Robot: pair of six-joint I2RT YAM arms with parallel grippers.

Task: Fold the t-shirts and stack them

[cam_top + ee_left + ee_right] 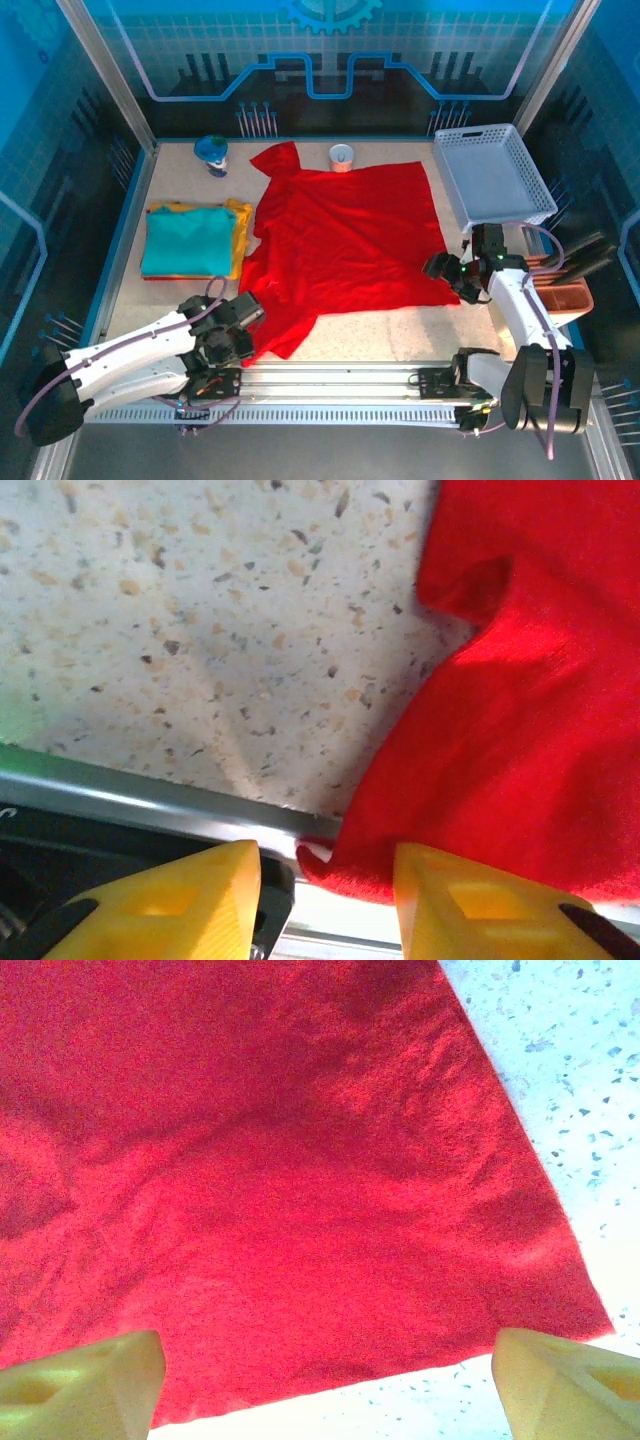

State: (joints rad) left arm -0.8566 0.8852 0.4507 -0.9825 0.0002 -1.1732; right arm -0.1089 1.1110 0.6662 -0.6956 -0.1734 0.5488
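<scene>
- Several t-shirts lie on your speckled table (400, 325). The red t-shirt (345, 235) is spread open over the middle. The teal t-shirt (187, 240) sits folded on top of the yellow-orange t-shirt (241, 232) at the left, just beside the red one's left edge.
- Your left gripper (243, 322) is low at the red t-shirt's near-left end, where a narrow tongue of cloth reaches toward the table's near edge.
- In the left wrist view, its yellow fingers (175, 900) stand partly apart. The red hem corner lies in the gap against the right-hand finger, with bare space beside the other, so the cloth is not pinched.
- That hem corner hangs over the metal rail (120, 800) along the table's edge.
- Your right gripper (447, 270) is at the red t-shirt's near-right corner, close to the hem.
- In the right wrist view, its pale fingers (90, 1380) are spread wide, one at each lower corner of the view. The shirt's corner lies flat on the table between them, unclamped.
- The white lattice basket (492, 172) stands in the far-right corner, just beside the red t-shirt's far-right corner.
- A small cup (341, 157) stands at the shirt's far hem, and a small blue-topped object (211, 155) stands at the far left.
</scene>
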